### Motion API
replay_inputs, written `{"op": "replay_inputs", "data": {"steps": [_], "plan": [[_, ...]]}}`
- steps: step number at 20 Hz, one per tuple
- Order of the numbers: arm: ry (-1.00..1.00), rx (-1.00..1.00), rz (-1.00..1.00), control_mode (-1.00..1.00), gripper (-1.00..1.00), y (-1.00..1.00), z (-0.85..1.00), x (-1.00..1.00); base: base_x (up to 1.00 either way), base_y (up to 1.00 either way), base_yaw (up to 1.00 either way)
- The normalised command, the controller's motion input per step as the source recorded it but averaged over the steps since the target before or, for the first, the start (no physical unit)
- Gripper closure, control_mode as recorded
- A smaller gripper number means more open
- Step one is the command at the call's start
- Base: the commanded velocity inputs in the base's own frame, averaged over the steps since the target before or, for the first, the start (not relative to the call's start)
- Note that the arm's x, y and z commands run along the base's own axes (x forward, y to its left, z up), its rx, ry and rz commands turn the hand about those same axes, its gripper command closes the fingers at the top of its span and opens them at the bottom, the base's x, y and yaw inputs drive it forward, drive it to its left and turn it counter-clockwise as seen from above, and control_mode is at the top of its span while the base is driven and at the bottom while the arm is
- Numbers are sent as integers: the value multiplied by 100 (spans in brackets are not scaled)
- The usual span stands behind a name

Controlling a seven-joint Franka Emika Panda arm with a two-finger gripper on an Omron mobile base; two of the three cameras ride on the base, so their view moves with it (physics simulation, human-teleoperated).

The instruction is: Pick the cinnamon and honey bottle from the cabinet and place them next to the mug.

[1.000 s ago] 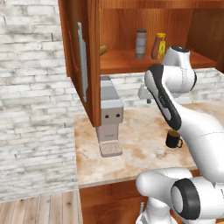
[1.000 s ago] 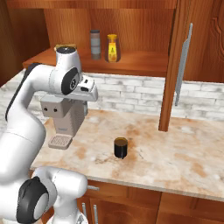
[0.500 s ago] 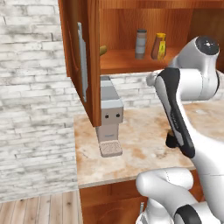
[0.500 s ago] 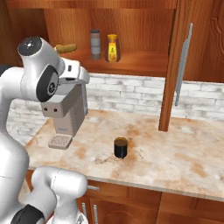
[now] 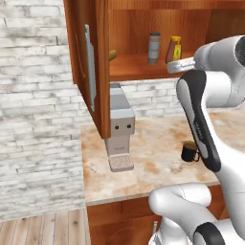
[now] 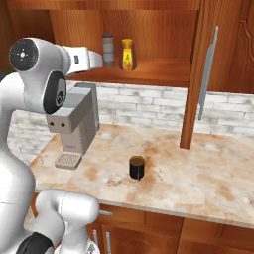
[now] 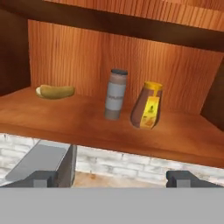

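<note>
The open cabinet (image 6: pixel 149 20) is hanging above a marble bench (image 6: pixel 198 173), its door (image 5: pixel 91 72) swung outward and showing a long grey handle (image 6: pixel 207 74). On the cabinet shelf (image 7: pixel 87 127) the cinnamon jar (image 7: pixel 116 94) and the honey bottle (image 7: pixel 148 105) are standing upright just beside each other without touching, the jar to the left in the hand view; the same pair is appearing in the left base view as jar (image 5: pixel 153 48) and bottle (image 5: pixel 174 49), and in the right base view as jar (image 6: pixel 107 50) and bottle (image 6: pixel 127 54). Farther left on the shelf, well apart from the jar, an elongated yellow-green food item (image 7: pixel 55 91) is lying on its side. The pincer (image 7: pixel 113 178) is hovering in front of and slightly above the shelf edge, facing the two containers; its finger tips (image 7: pixel 41 178) are standing wide apart with nothing between them, so it is open and gripping nothing. The white arm (image 6: pixel 59 59) is reaching up toward the shelf. Below, a grey coffee machine (image 6: pixel 74 124) is sitting on the bench against the brick wall (image 5: pixel 33 119), and the black mug (image 6: pixel 136 167) with brown liquid is standing alone on the bench, well apart from the machine.
</note>
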Motion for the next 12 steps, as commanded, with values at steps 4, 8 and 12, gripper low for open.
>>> {"op": "replay_inputs", "data": {"steps": [4, 8, 12], "plan": [[-1, 0, 0, -100, -100, 0, 0, 1, 0, 0, 0], [-40, 0, 0, -100, -100, 0, -3, -32, 0, 0, 0], [-68, 0, 0, -100, -100, -6, 0, -33, 0, 0, 0]]}}
